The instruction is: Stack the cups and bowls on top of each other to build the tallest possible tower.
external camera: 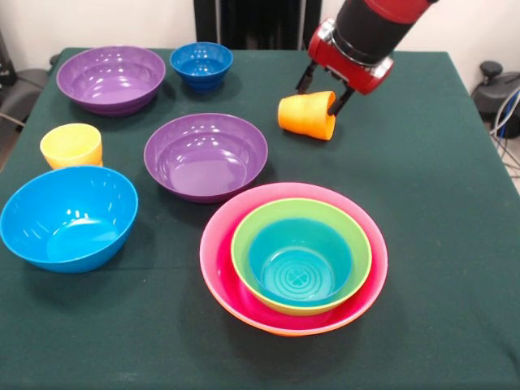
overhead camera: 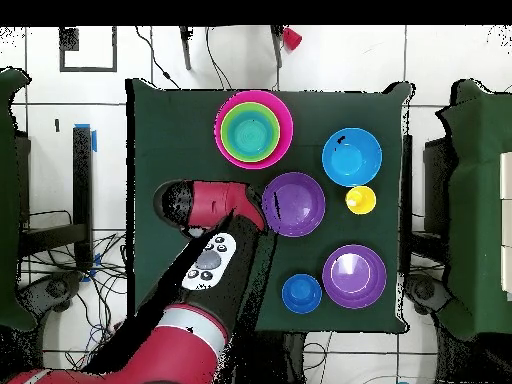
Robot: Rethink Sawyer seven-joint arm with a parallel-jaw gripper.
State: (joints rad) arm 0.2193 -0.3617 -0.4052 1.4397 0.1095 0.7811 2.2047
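Nested pink plastic bowl tower sits nearest you; the gripper clasps the tilted orange plastic cup; right it before lowering into the teal bowl.

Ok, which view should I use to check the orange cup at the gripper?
The front view. There the orange cup lies tipped on its side, its mouth facing right, with the gripper closed around it at the far side of the table. In the overhead view the arm covers that spot, so the cup does not show.
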